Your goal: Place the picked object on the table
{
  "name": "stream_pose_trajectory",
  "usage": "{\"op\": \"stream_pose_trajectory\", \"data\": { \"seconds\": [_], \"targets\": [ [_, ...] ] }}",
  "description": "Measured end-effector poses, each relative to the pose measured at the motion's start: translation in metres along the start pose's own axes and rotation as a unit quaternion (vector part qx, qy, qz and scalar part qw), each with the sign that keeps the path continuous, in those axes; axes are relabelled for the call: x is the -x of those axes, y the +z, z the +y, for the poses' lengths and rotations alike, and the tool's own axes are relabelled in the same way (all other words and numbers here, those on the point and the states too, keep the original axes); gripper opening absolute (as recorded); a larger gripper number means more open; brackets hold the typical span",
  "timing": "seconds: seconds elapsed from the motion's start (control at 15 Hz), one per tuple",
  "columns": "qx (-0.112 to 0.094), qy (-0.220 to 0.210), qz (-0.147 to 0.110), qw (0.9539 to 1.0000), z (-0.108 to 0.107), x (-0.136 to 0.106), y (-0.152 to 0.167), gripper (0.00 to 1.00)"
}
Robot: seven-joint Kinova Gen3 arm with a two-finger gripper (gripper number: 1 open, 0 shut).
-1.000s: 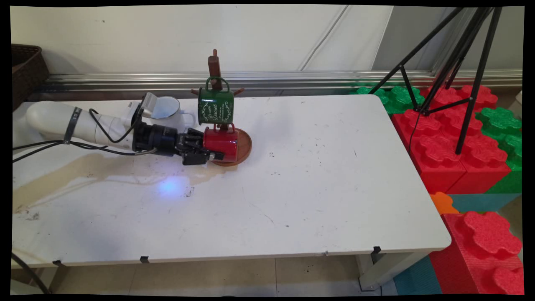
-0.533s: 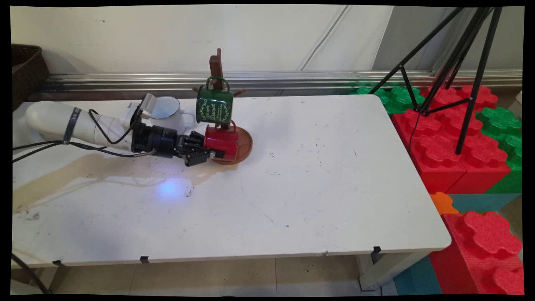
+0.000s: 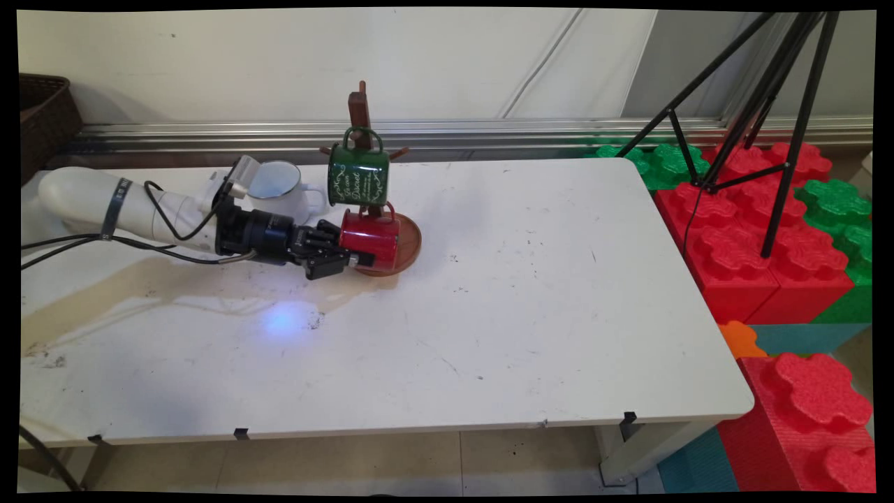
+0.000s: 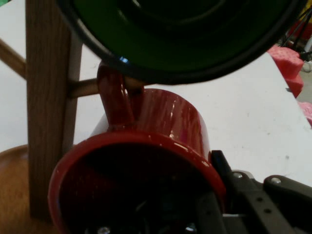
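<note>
A red mug (image 3: 371,241) lies on its side low on a wooden mug tree (image 3: 360,112), its handle hooked over a lower peg (image 4: 83,87). My gripper (image 3: 351,258) comes in from the left and is shut on the mug's rim, one finger inside and one outside. The hand view is filled by the red mug (image 4: 161,122), with the gripper (image 4: 214,187) at its right rim. A green mug (image 3: 358,175) hangs from a peg just above; its dark mouth (image 4: 185,34) shows at the top. The tree's post (image 4: 46,97) rises on the left.
A white mug (image 3: 279,188) stands just behind my wrist. My arm's brownish shadow falls over the table's left part. A dark basket (image 3: 42,119) sits at far left. Red and green foam blocks (image 3: 768,237) and a black tripod (image 3: 782,105) stand off the right edge.
My arm has drawn slightly to the left. The mug tree and green mug wobbled a little; the red mug stays on the lower peg.
</note>
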Motion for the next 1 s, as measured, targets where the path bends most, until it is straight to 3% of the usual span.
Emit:
{"op": "stream_pose_trajectory", "data": {
  "seconds": [0.47, 1.0],
  "targets": [
    [0.022, 0.001, 0.007, 0.9997, 0.013, -0.006, -0.007, 0.0],
    [0.043, 0.013, -0.005, 0.999, 0.032, -0.005, -0.024, 0.0]
  ]
}}
